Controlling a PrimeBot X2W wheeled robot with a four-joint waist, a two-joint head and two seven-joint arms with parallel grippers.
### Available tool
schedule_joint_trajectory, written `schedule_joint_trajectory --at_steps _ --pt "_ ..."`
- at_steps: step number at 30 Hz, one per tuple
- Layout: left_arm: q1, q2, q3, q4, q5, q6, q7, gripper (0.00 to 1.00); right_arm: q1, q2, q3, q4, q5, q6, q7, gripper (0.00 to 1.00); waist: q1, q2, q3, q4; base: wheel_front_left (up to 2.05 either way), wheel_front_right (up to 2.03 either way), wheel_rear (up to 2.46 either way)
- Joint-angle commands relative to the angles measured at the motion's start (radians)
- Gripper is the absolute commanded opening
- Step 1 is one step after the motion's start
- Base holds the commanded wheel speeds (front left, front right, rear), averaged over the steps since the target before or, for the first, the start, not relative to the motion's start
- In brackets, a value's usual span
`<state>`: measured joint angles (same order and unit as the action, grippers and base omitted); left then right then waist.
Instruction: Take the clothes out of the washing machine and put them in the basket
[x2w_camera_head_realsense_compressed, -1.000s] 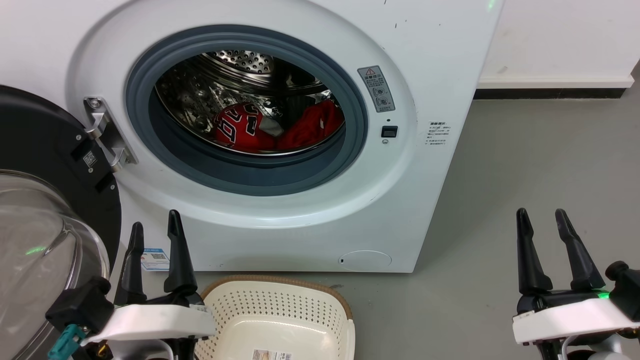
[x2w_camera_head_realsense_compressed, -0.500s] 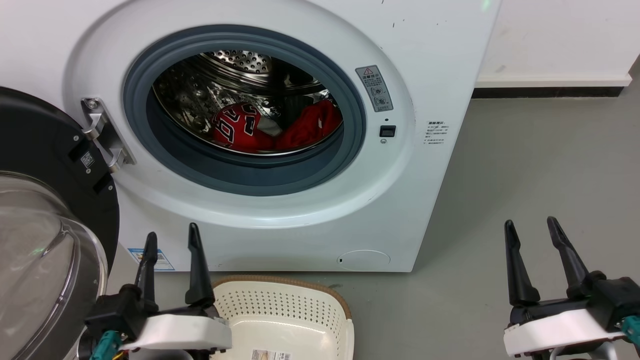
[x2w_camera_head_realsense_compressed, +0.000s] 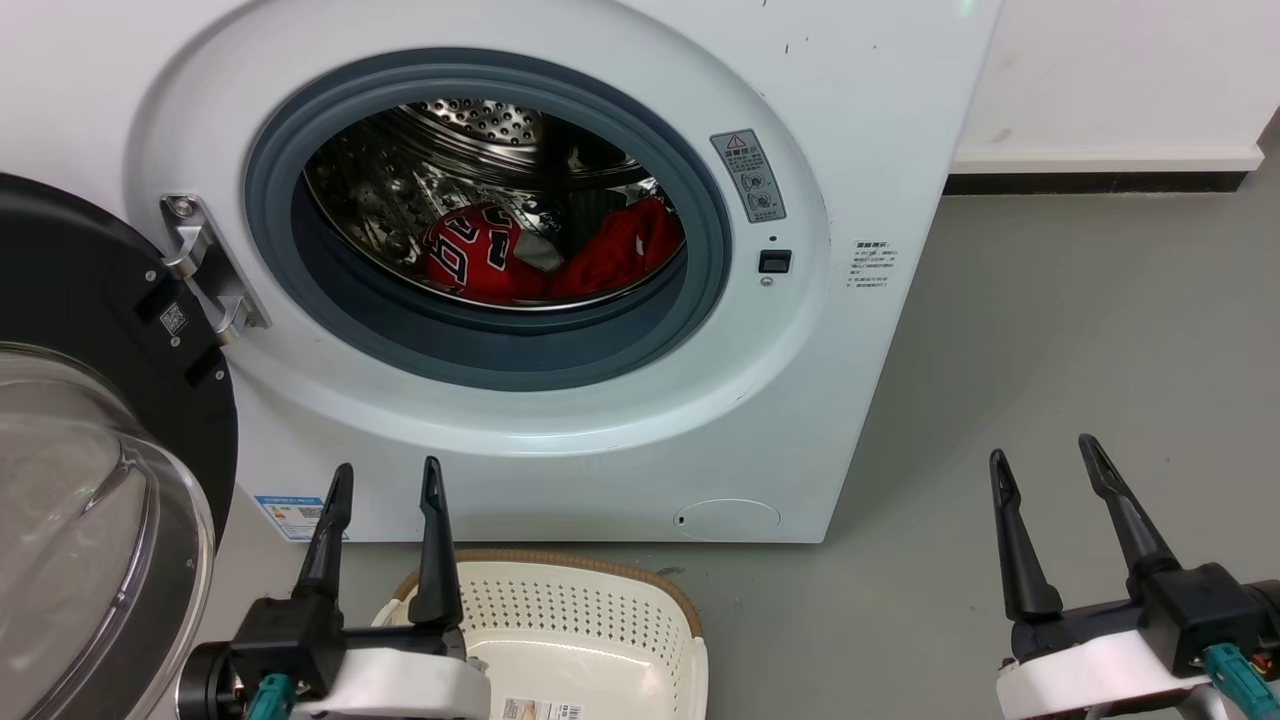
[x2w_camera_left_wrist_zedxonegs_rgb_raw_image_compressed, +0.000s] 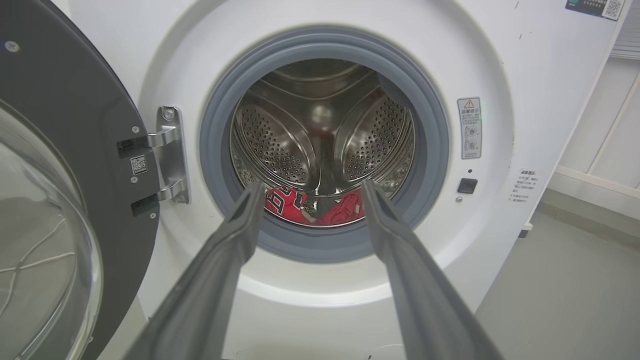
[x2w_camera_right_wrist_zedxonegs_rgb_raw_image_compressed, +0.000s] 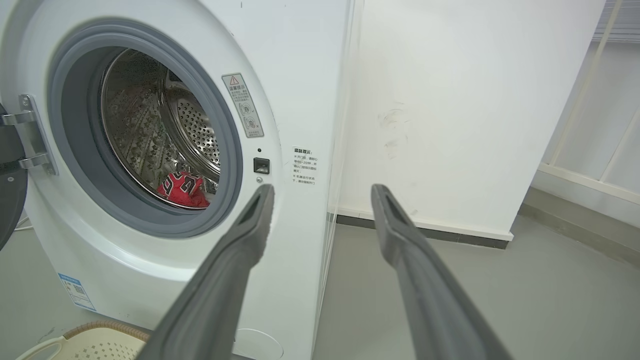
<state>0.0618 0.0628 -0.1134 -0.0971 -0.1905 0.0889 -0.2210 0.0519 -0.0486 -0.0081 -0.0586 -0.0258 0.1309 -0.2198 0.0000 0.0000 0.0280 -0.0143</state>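
Grey floor (x2w_camera_head_realsense_compressed: 1050, 330) underfoot, white wall (x2w_camera_head_realsense_compressed: 1120, 70) off at 1 o'clock of the head view. Down at 7 o'clock, left gripper (x2w_camera_head_realsense_compressed: 388, 468), fingers spread apart and holding nothing, aimed straight at the porthole (in the left wrist view, clothes (x2w_camera_left_wrist_zedxonegs_rgb_raw_image_compressed: 285, 206) framed between the two tips), judged a line-up for the reach in. Down at 4 o'clock, right gripper (x2w_camera_head_realsense_compressed: 1043, 452), likewise spread and empty, parked over bare floor well apart from the opening, probably to leave the other arm room. Just beside the left gripper, at 6 o'clock, basket (x2w_camera_head_realsense_compressed: 600, 612), set near the foot of the washing machine (x2w_camera_head_realsense_compressed: 880, 120), likely for a short carry; no garment in the part visible. Up at 12 o'clock, past the grey rubber ring (x2w_camera_head_realsense_compressed: 500, 350), low in the drum (x2w_camera_head_realsense_compressed: 480, 125): lettered jersey (x2w_camera_head_realsense_compressed: 470, 250) touching plainer red garment (x2w_camera_head_realsense_compressed: 640, 235), slumped to the bottom by their own weight. Swung wide at 9 o'clock, door (x2w_camera_head_realsense_compressed: 90, 290), out of the path.
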Motion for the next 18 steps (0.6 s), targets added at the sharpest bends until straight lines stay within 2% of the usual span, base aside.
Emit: schedule_joint_trajectory --at_steps 1,8,10,18 --pt "0.009 0.005 -0.002 -0.002 0.023 -0.001 -0.007 1.0 0.01 -0.003 0.004 -0.012 -0.021 0.0 -0.01 1.0 0.0 0.0 0.0 0.0 0.0 0.0 0.0" --pt "0.019 0.009 -0.016 0.026 0.093 0.02 -0.022 1.0 0.017 -0.003 0.008 -0.012 -0.044 0.0 -0.021 1.0 0.0 0.0 0.002 -0.002 0.0 0.0 0.0" --pt "0.023 0.006 -0.013 0.053 0.103 0.004 -0.029 1.0 0.026 -0.003 0.004 0.012 -0.027 0.0 -0.029 1.0 0.0 0.0 0.003 -0.002 0.0 0.0 0.0" --pt "0.033 0.0 -0.013 0.059 0.167 -0.011 -0.042 1.0 0.029 -0.002 0.004 0.058 -0.022 0.0 -0.044 1.0 0.0 0.0 0.002 -0.004 0.0 0.0 0.0"
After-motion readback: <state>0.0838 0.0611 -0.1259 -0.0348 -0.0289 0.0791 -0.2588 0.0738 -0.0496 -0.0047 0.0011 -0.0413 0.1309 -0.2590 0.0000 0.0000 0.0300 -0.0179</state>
